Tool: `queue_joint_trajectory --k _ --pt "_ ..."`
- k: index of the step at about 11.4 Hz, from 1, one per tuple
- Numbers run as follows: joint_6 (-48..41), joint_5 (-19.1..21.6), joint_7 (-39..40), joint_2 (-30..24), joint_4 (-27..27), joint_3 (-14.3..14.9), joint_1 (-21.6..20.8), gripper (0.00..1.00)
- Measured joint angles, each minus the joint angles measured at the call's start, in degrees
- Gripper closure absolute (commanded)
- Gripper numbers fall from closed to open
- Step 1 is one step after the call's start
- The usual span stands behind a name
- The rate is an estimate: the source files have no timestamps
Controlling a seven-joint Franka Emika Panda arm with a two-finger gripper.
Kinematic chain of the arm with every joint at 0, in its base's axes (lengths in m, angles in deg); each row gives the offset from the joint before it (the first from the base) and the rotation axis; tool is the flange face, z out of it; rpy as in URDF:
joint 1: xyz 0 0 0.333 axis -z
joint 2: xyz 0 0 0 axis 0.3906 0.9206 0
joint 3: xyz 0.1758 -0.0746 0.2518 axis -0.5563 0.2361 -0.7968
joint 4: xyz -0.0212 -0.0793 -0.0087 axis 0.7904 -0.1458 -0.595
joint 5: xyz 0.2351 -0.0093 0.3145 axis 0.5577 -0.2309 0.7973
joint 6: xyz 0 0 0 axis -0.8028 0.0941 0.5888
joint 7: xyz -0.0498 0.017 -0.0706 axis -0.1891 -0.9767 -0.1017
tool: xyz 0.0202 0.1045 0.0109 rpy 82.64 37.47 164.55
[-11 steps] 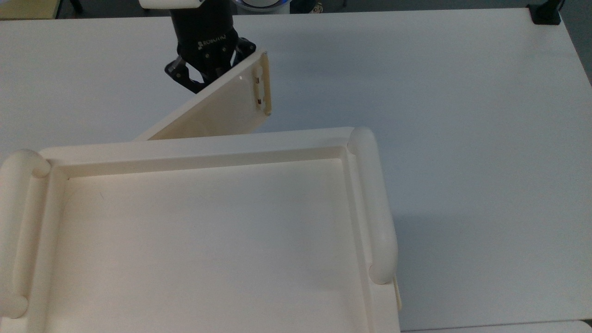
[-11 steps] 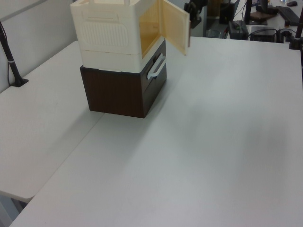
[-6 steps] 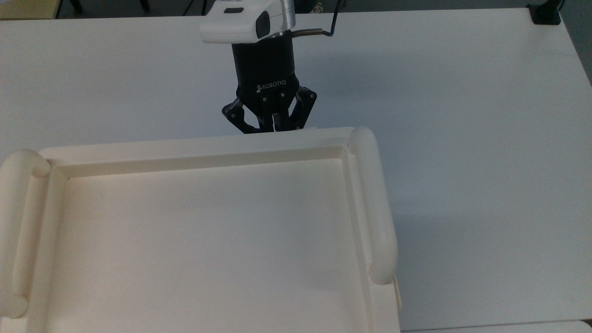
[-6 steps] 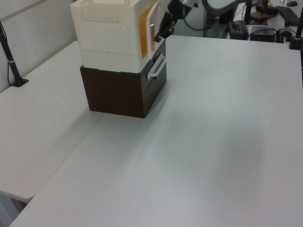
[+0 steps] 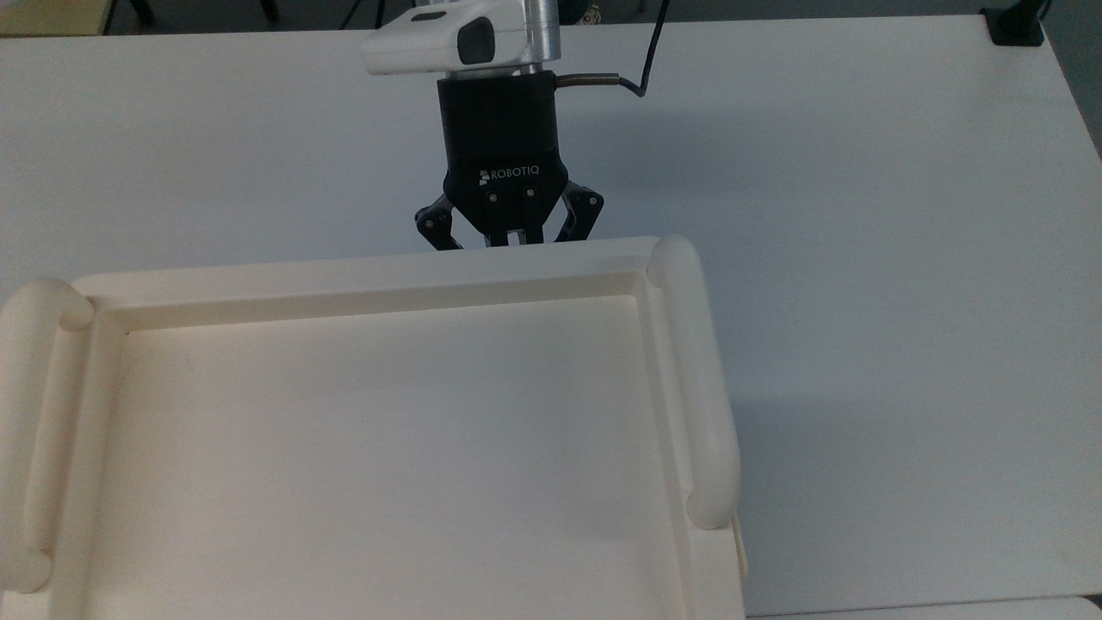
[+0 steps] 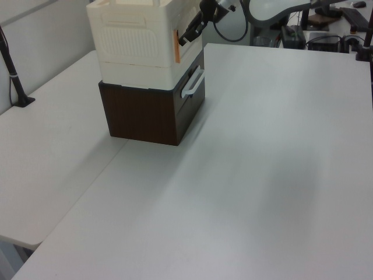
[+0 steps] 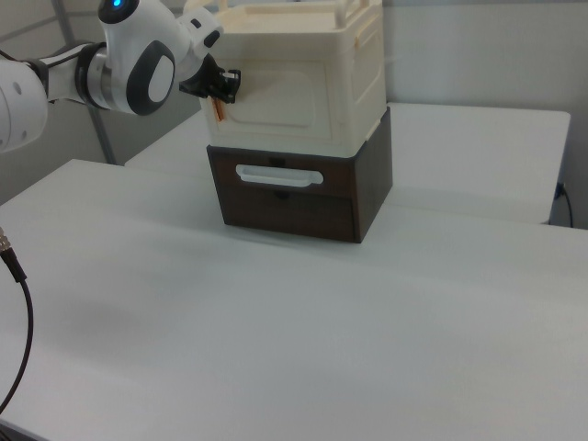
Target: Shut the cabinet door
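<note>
Door (image 7: 280, 108) sits flush in the cream cabinet (image 7: 358, 73); the claw (image 7: 223, 87), fingers nearly closed, presses its edge at the right view's left.

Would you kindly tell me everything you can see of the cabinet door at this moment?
The cabinet door is a cream, plastic-looking panel with a raised rounded-rectangle relief. It stands upright, swung nearly flush into the front of the cream cabinet, with a thin orange strip showing at the right view's left edge. The claw is right at that edge. Below sits a dark brown drawer unit.
</note>
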Motion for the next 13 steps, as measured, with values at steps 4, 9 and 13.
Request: queue_joint_trajectory --k 4,9,13 --pt "-15.90 0.01 -0.33 -4.11 1.34 0.08 2.04 0.78" --pt "-56.67 -0.17 -5.39 -16.65 3.33 -3.11 9.67 0.00" --pt "-60.76 -6.76 -17.85 -20.01 8.87 -11.46 14.44 0.00"
